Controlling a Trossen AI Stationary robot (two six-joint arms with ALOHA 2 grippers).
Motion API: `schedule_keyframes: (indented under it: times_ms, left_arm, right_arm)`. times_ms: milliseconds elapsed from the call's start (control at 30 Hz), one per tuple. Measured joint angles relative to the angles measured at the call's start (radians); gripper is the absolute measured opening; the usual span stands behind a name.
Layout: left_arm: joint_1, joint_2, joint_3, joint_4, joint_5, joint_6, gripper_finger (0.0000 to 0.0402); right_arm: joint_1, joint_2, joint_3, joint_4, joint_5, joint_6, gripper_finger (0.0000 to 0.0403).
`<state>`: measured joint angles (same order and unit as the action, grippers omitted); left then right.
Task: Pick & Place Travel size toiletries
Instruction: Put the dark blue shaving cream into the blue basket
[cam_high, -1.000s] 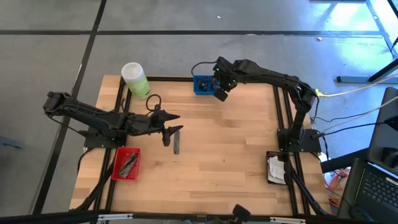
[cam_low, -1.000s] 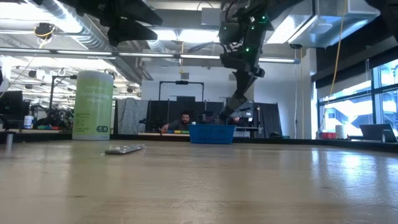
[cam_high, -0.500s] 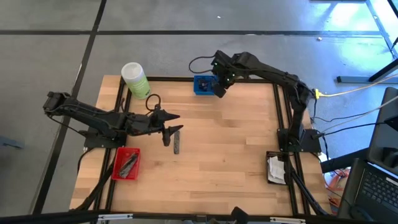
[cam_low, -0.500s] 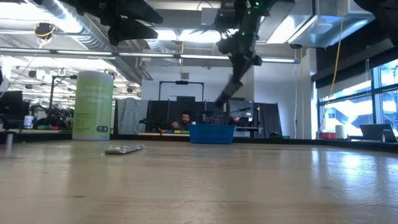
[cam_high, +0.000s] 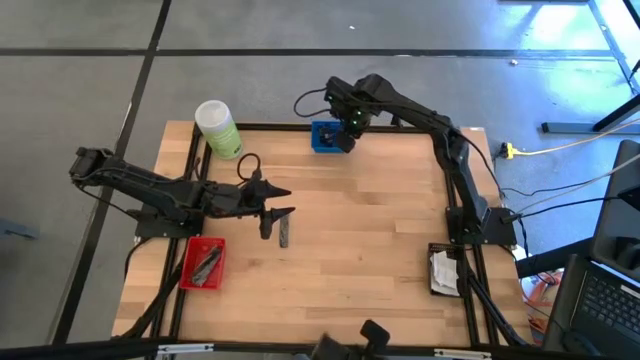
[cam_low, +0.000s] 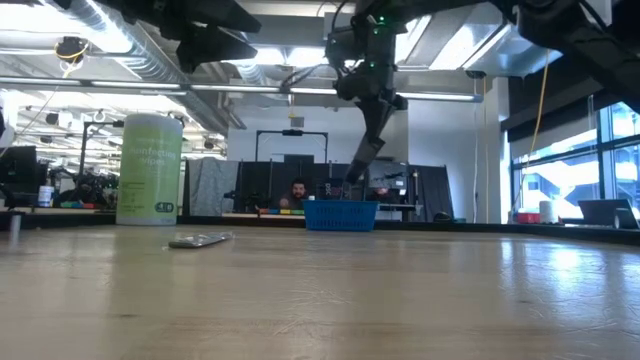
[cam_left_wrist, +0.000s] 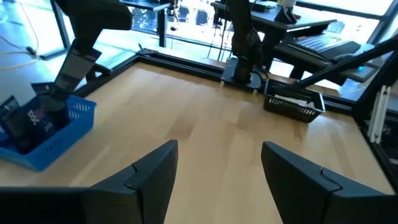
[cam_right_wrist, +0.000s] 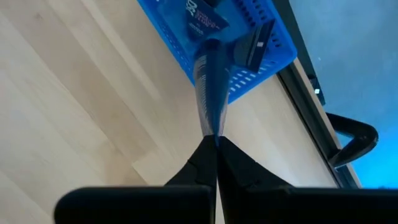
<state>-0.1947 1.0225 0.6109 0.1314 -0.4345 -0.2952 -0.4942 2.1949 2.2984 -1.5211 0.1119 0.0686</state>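
Red tray (cam_high: 203, 263) at the worktop's (cam_high: 360, 240) left edge holds dark items too small to identify. Left tool (cam_high: 276, 215) hangs with fingers spread, empty, above a slim grey tube (cam_high: 284, 236) lying flat on the worktop; the low view shows that tube (cam_low: 200, 240) clear of everything. Right tool (cam_right_wrist: 216, 142) is clamped on a slim grey tube (cam_right_wrist: 209, 93), tip over the blue tray (cam_right_wrist: 245, 62); the low view and both wrist views show this grip.
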Motion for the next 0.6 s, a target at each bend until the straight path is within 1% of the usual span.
schedule_keyframes:
  times_ms: [100,367,600]
  left_arm:
    - [0.000,0.000,0.000,0.001,0.000,0.027,0.0229]
    - [0.000,0.000,0.000,0.002,-0.001,0.028,0.0230]
    - [0.000,0.000,0.000,0.002,-0.001,0.028,0.0230]
  right_arm:
    - [-0.009,0.008,0.006,-0.001,-0.003,-0.002,0.0000]
    - [-0.020,0.008,0.006,0.024,-0.026,-0.010,0.0000]
    - [-0.022,0.008,-0.069,0.075,-0.034,-0.025,0.0000]
